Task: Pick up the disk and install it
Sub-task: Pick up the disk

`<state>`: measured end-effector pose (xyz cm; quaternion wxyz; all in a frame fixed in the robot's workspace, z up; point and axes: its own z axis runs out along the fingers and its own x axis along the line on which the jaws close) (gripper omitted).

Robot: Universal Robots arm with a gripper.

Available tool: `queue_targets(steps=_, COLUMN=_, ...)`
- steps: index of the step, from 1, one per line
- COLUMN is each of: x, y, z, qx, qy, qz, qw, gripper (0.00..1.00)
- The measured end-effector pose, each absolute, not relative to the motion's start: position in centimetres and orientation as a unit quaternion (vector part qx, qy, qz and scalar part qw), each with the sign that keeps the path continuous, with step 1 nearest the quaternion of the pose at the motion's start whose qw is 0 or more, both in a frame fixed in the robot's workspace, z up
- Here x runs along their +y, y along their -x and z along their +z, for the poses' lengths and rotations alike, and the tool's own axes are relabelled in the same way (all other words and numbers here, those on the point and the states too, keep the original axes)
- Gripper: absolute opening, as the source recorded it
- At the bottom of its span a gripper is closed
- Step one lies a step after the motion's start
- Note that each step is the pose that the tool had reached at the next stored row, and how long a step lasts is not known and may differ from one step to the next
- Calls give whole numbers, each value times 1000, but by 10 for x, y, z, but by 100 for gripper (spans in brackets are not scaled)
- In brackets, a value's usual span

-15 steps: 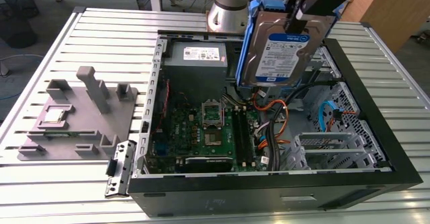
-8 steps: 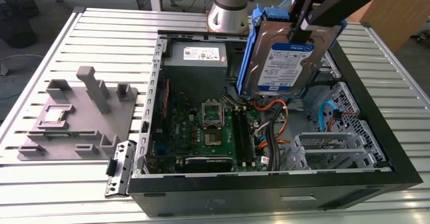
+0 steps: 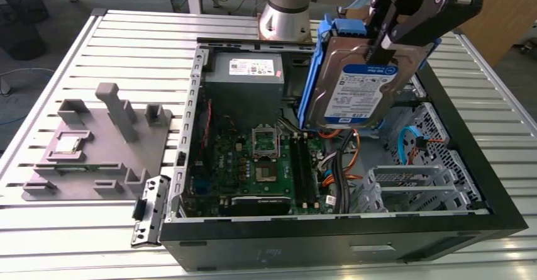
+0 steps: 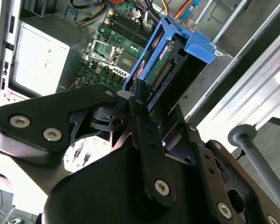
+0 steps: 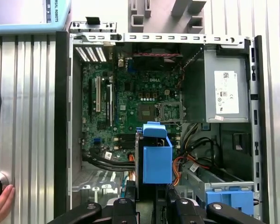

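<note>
- Tabletop [image 3: 126,41]: slatted metal. It carries the whole job, plus a grey fixture plate [image 3: 100,148] on the exterior view's left.
- PC case [image 3: 336,236]: lies on its side w/ side panel off, so the inside is open to me.
- Power supply [image 3: 248,72] & motherboard [image 3: 251,160]: both seated in the case, cables loose beside the board.
- Drive cage [image 3: 415,182]: bare metal at the case's front end, nothing of mine in it yet.
- The disk [image 3: 356,94]: up in the air over the case interior, standing on edge, label facing the exterior cam, blue carrier frame round it. Touches no part of the case. In the first wrist view it hangs above the cables near the board.
- My end effector [image 3: 381,41]: fingers closed on the disk's upper edge, firm clamp on the frame as far as I can judge.
- Progress, my call: pick-up done, carry over the case done. Install not done, since the disk isn't in any bay.
- Processor chip [image 3: 67,145]: sits on the fixture plate, well apart from me.
</note>
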<state>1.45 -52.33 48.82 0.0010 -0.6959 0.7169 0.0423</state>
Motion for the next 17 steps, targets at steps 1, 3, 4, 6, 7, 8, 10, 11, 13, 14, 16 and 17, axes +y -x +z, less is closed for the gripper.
queue_targets(steps=1, x=-523, y=-15, z=488, qx=717, qy=696, qz=42, qw=1, gripper=35)
queue_targets(steps=3, x=-524, y=-15, z=488, qx=717, qy=696, qz=42, qw=1, gripper=35)
queue_targets(steps=4, x=-524, y=-15, z=488, qx=717, qy=696, qz=42, qw=1, gripper=35)
queue_targets(steps=6, x=-524, y=-15, z=488, qx=717, qy=696, qz=42, qw=1, gripper=35)
queue_targets(steps=7, x=-524, y=-15, z=488, qx=717, qy=696, qz=42, qw=1, gripper=35)
queue_targets(steps=8, x=-525, y=-15, z=488, qx=717, qy=696, qz=42, qw=1, gripper=35)
queue_targets(steps=10, x=-526, y=-15, z=488, qx=717, qy=696, qz=42, qw=1, gripper=35)
queue_targets(steps=11, x=-527, y=-15, z=488, qx=717, qy=696, qz=42, qw=1, gripper=35)
queue_targets(steps=13, x=-528, y=-15, z=488, qx=717, qy=696, qz=42, qw=1, gripper=35)
queue_targets(steps=14, x=-528, y=-15, z=488, qx=717, qy=696, qz=42, qw=1, gripper=35)
queue_targets(steps=16, x=-529, y=-15, z=488, qx=717, qy=696, qz=42, qw=1, gripper=35)
queue_targets(steps=17, x=-530, y=-15, z=488, qx=717, qy=696, qz=42, qw=1, gripper=35)
